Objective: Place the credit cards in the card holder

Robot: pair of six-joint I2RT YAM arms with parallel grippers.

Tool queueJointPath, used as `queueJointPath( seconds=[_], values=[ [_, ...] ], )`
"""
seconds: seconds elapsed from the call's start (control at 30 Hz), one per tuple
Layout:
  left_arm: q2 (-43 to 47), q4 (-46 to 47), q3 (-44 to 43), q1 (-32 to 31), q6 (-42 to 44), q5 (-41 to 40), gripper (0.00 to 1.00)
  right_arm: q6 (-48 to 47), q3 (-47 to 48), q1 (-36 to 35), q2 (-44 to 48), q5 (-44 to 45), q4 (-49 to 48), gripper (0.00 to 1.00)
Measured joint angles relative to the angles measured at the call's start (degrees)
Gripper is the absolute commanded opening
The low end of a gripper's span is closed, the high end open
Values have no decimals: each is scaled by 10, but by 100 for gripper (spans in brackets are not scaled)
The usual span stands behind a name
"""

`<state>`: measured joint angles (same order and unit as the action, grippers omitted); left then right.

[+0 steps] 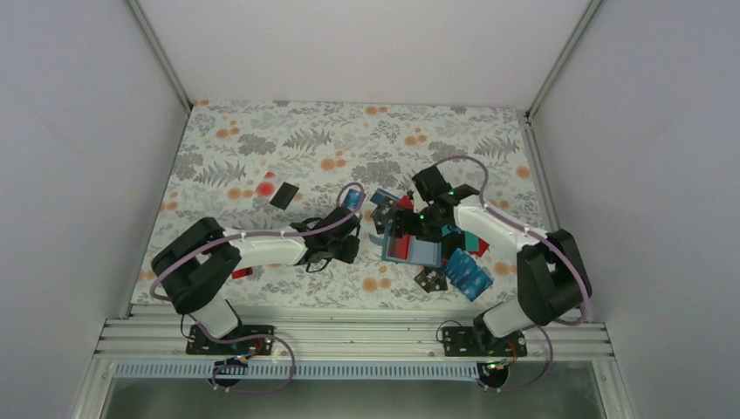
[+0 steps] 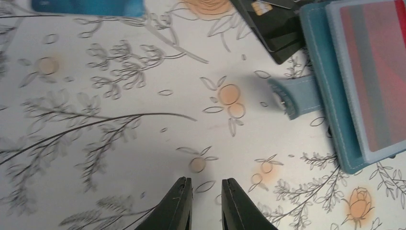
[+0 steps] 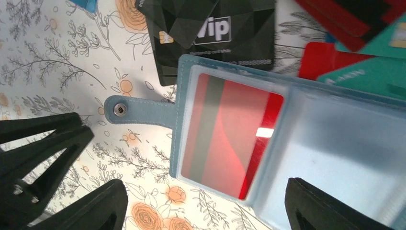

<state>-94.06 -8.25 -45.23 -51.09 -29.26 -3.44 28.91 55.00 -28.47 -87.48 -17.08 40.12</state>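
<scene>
The teal-blue card holder [image 1: 417,251] lies open on the floral cloth. A red card [image 3: 230,134] sits behind its clear left pocket, and its snap strap [image 3: 139,109] points toward my left arm. My right gripper [image 3: 210,211] hovers over the holder [image 3: 335,139], open wide with nothing in it. My left gripper [image 2: 207,184] is just left of the holder [image 2: 330,96], low over bare cloth, fingers a little apart and empty. Loose credit cards lie around: a black VIP card [image 3: 215,33], a teal card [image 3: 368,76], red cards [image 3: 344,19], a blue card [image 2: 88,5].
More cards lie further off: a black card [image 1: 284,194] and a red one [image 1: 266,185] at the back left, a red one [image 1: 243,273] by the left arm, a blue patterned card [image 1: 469,273] and a black one [image 1: 430,279] near the front. White walls close in three sides.
</scene>
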Motion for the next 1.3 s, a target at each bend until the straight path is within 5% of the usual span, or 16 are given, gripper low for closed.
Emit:
queueJointPath(
  seconds=[0.4, 0.67, 1.3],
  values=[
    [73, 1, -2, -5, 5, 52, 18, 31, -76, 97, 106, 96, 21, 87],
    [-14, 36, -76, -15, 5, 117, 18, 35, -152, 143, 106, 40, -41, 88],
    [-127, 41, -116, -18, 9, 120, 17, 19, -196, 189, 90, -89, -144, 86]
  ],
)
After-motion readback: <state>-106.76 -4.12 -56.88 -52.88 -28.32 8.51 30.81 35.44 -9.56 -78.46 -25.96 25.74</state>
